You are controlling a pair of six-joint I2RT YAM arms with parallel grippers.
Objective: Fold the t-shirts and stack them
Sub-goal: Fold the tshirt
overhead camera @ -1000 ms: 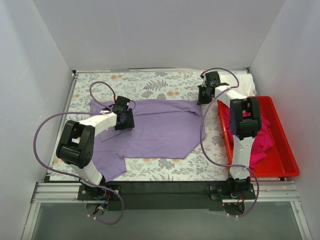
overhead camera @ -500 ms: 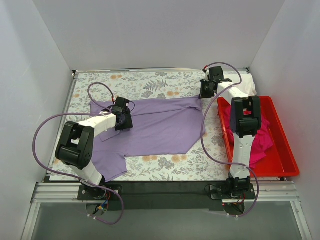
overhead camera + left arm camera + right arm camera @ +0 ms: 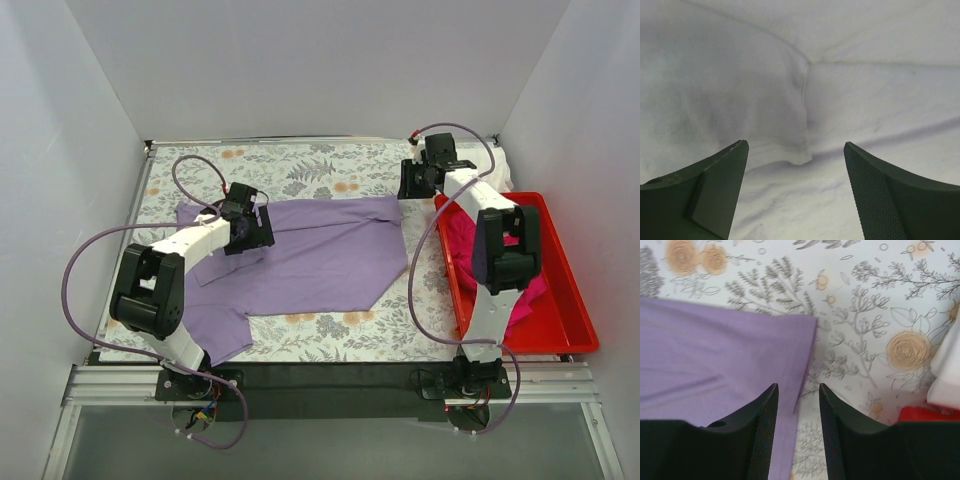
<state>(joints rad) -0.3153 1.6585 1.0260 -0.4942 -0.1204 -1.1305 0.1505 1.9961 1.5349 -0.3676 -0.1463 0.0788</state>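
The lavender t-shirt (image 3: 310,260) lies spread flat across the floral cloth, one sleeve (image 3: 215,325) reaching the near left. My left gripper (image 3: 252,230) hovers over its left shoulder; in the left wrist view that gripper (image 3: 795,145) is open above a folded fabric edge (image 3: 805,100), holding nothing. My right gripper (image 3: 411,187) is at the shirt's far right corner. In the right wrist view it (image 3: 798,386) is open, and the shirt's side edge (image 3: 807,350) lies flat beneath the gap. The magenta t-shirt (image 3: 505,275) sits bunched in the red bin. A white t-shirt (image 3: 497,170) lies behind the bin.
The red plastic bin (image 3: 565,300) stands along the right side, its corner (image 3: 925,414) showing in the right wrist view beside the white fabric (image 3: 946,375). White walls close in the left, back and right. Bare floral cloth (image 3: 300,165) runs behind the lavender shirt.
Both grippers have opened and let go of the lavender shirt. The left gripper shifted slightly toward the back, and the right arm swung its elbow outward over the bin.
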